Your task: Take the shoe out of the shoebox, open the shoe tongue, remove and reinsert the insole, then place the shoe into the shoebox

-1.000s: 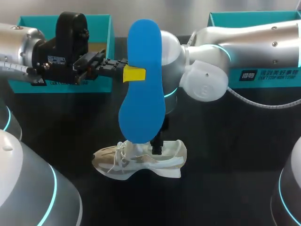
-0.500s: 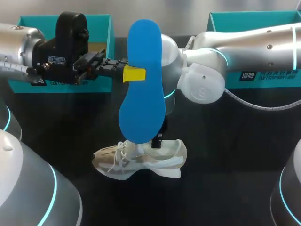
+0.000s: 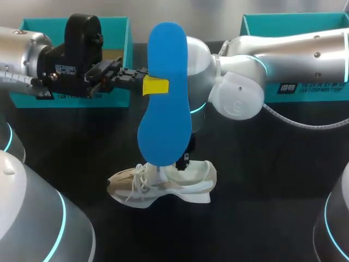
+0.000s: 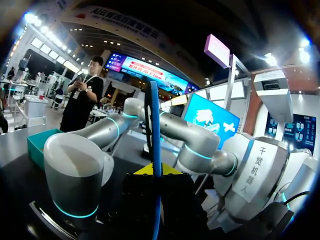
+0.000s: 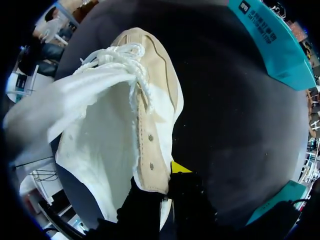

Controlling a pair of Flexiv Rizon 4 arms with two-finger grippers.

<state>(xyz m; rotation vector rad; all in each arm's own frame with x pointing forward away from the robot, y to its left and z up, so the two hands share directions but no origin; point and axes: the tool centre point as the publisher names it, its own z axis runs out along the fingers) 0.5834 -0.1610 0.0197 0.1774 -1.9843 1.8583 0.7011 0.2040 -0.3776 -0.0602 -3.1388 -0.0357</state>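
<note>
Insole [image 3: 165, 93], blue and flat, hangs high in the air, right over the shoe [image 3: 163, 188]. The left arm [image 3: 32, 49] holds it there. The left jaws are clamped on its side edge, with one yellow tip [image 3: 156, 86] pressed on its face. In the left wrist view the insole [image 4: 155, 140] looks like a thin blue line running up out of the jaws. It stands up and down, with its wide toe end at the bottom and its narrow heel end on top. The shoe lies on the counter [image 3: 262, 196] and runs sideways. Its laces [image 3: 139, 174] and toe are toward the left arm's side, and its heel is toward the right arm's side. The right arm [image 3: 294, 52] reaches down to it. The right jaws are clamped on the shoe's side wall by the opening, and the right wrist view shows the tan rim [image 5: 150, 165] going in between them. I think the next job is to put the insole back in. The insole points down but the shoe lies long-ways, so the insole likely has to tip, toe end first, toward the shoe's toe. The left arm is the one that has it. Two teal boxes sit at the back of the counter, a left box [image 3: 117, 33] and a right box [image 3: 283, 22], both apart from the shoe.
</note>
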